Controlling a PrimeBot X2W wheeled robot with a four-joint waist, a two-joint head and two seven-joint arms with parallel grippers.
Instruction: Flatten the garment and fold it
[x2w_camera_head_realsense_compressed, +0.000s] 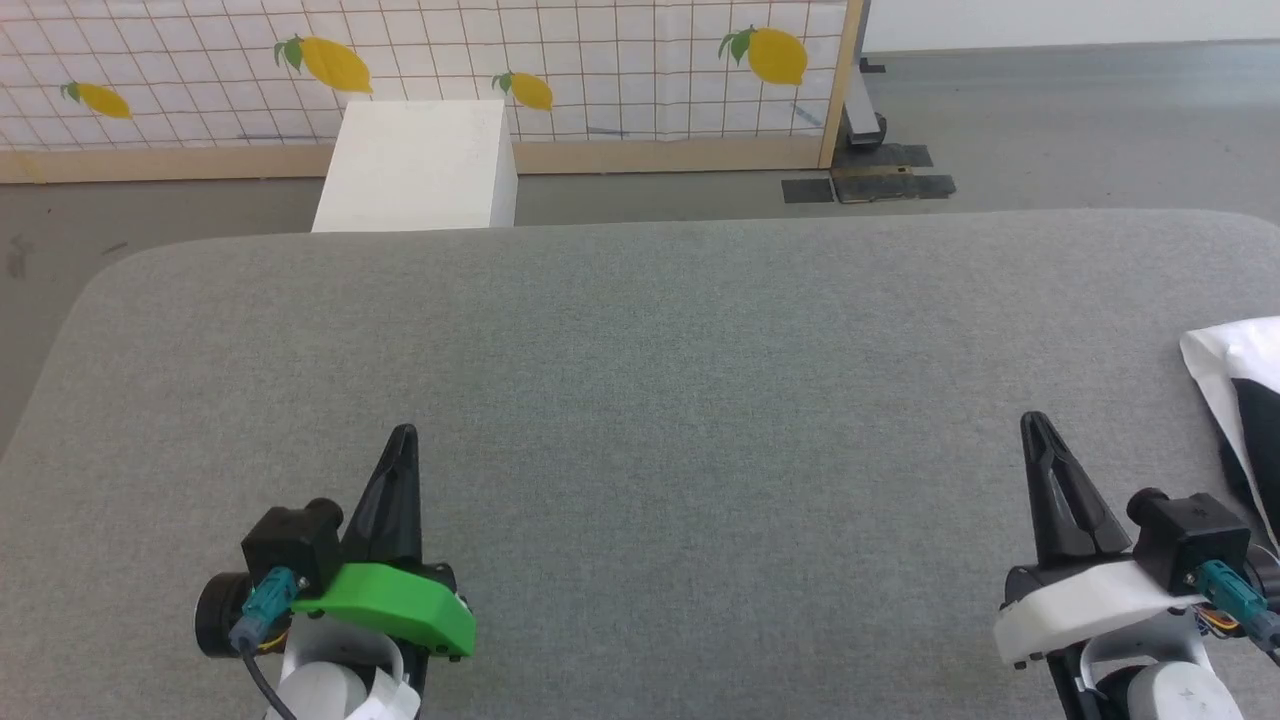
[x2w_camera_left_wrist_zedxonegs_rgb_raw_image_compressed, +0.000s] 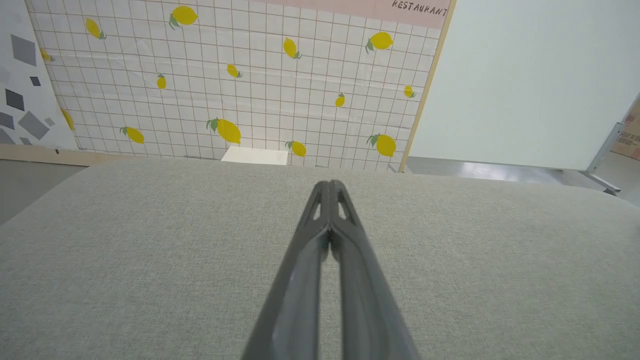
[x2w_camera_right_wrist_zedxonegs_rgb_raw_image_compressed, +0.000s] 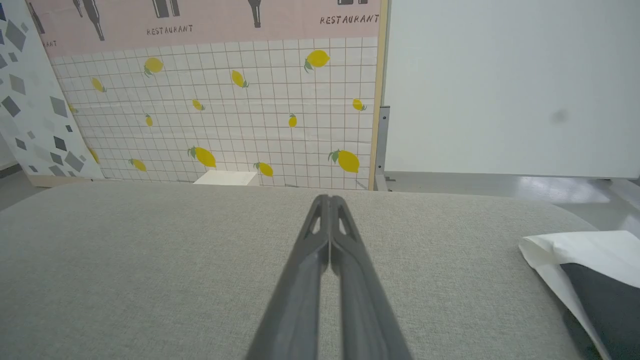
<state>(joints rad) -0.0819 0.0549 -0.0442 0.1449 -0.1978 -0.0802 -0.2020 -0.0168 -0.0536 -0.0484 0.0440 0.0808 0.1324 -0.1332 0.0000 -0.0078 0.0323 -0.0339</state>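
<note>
The garment (x2w_camera_head_realsense_compressed: 1240, 385) is white with black parts and lies at the far right edge of the grey padded table (x2w_camera_head_realsense_compressed: 640, 400), partly cut off by the frame. In the right wrist view the garment (x2w_camera_right_wrist_zedxonegs_rgb_raw_image_compressed: 585, 265) shows at the lower right. My right gripper (x2w_camera_head_realsense_compressed: 1032, 422) hovers well above the table just left of the garment, shut and empty. My left gripper (x2w_camera_head_realsense_compressed: 402, 436) is at the lower left, far from the garment, also shut on nothing. Each wrist view looks along its own closed fingers: the left gripper (x2w_camera_left_wrist_zedxonegs_rgb_raw_image_compressed: 330, 186) and the right gripper (x2w_camera_right_wrist_zedxonegs_rgb_raw_image_compressed: 325, 200) point across bare fabric.
A white box (x2w_camera_head_realsense_compressed: 420, 165) stands on the floor beyond the table's far edge. Behind it is a lemon-patterned tiled panel (x2w_camera_head_realsense_compressed: 600, 60) with a wooden frame. Grey floor lies to the left and the far right.
</note>
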